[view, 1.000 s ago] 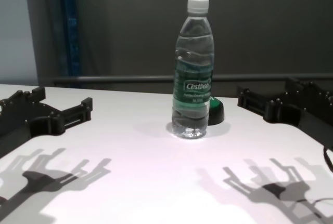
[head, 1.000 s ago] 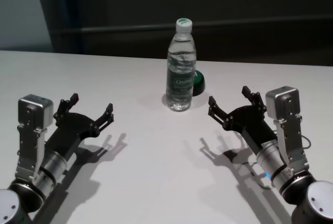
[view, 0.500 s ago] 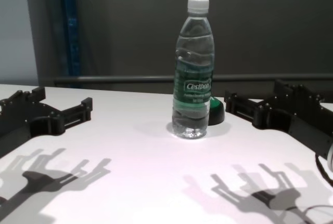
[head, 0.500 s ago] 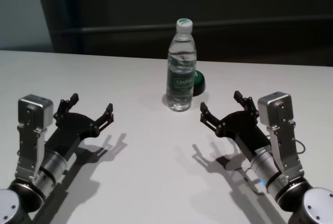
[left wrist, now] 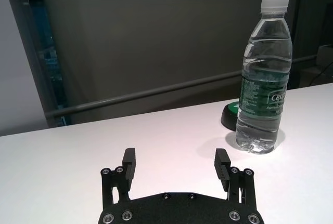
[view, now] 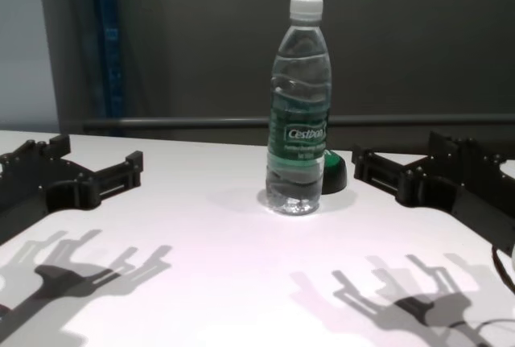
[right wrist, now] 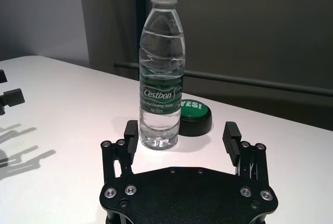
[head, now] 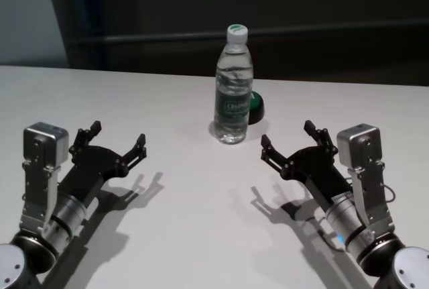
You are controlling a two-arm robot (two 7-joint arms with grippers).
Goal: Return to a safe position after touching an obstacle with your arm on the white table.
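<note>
Item: obstacle (head: 234, 86), a tall clear water bottle with white cap and dark green label. Stands upright on the white counter (head: 188, 235), toward the far edge and near its middle, untouched by either arm. Its upright stance suggests no contact strong enough to tip it.

Item: small dark dome with green top (right wrist: 194, 117). Sits on the counter just behind the bottle on the robot's right side, close to it or touching; contact cannot be told.

Item: right gripper (head: 289, 146). Fingers spread wide, nothing between them, held low over the counter toward the near right corner. It points at the bottle but stands apart from it, a clear gap showing in the chest view. Judged to be the working arm; its clearance fits a safe position.

Item: left gripper (head: 116, 141). Fingers likewise spread and empty, low over the counter toward the near left corner, well apart from the bottle. Appears parked, mirroring the right, so both arms leave the counter's middle to the bottle.
</note>
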